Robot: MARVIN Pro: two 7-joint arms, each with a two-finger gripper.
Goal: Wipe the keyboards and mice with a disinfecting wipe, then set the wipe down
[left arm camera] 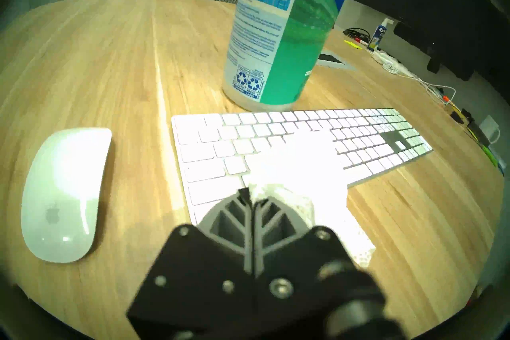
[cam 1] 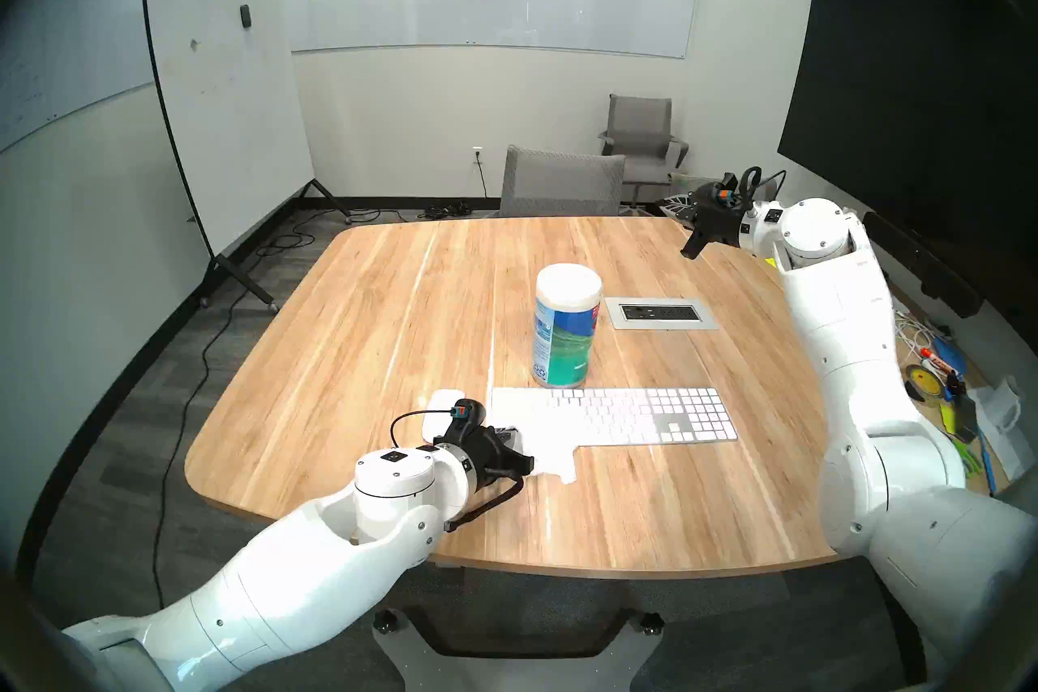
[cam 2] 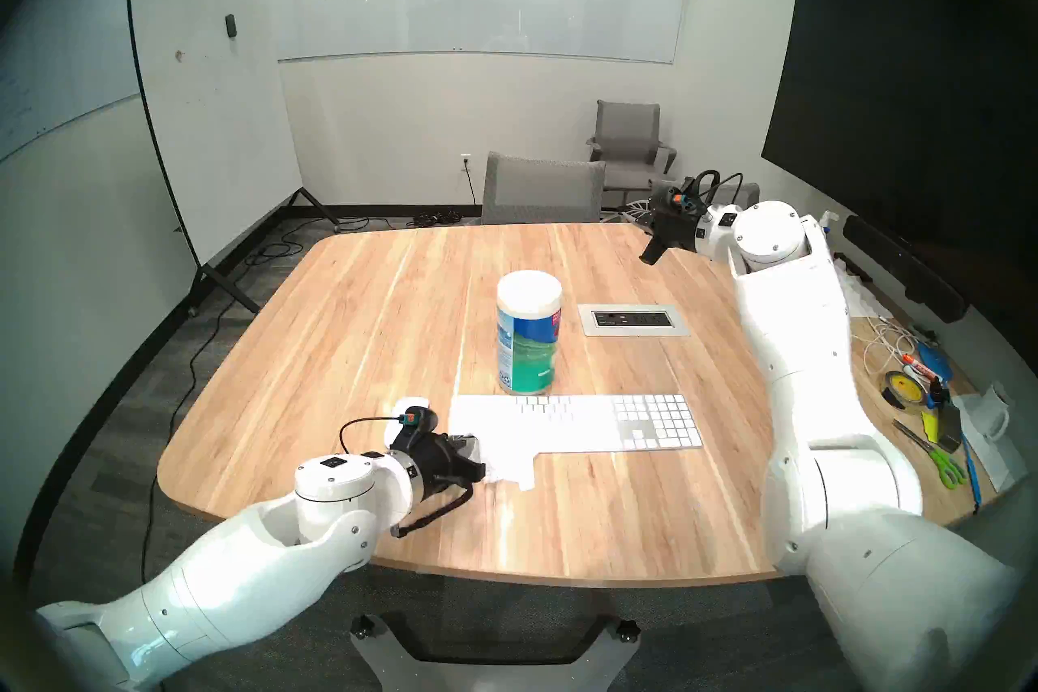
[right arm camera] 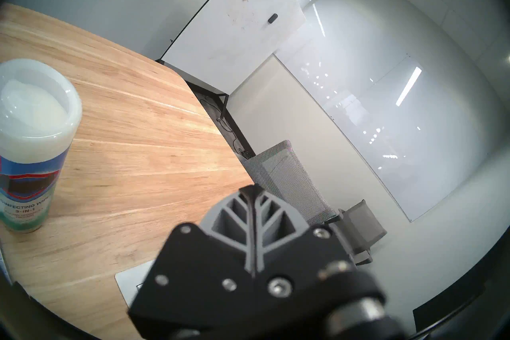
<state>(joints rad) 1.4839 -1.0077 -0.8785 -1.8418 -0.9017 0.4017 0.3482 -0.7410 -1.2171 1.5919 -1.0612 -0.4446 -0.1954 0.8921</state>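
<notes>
The left gripper (left arm camera: 249, 197) sits low over the near left part of the white keyboard (cam 1: 646, 415), its fingers (left arm camera: 234, 223) clamped shut on a bunched edge of the disinfecting wipe (left arm camera: 298, 165); the wipe spreads across the keys in front of the fingers and hangs over the keyboard's near edge onto the wooden bench (cam 1: 365, 314); the white mouse (left arm camera: 64, 193) lies on the bench just left of the keyboard, apart from it; the blue-green canister (cam 1: 566, 326) stands upright just behind the keyboard; the right gripper (cam 1: 692, 248) hangs above the bench's far right corner, fingers (right arm camera: 234, 216) pressed together on nothing.
</notes>
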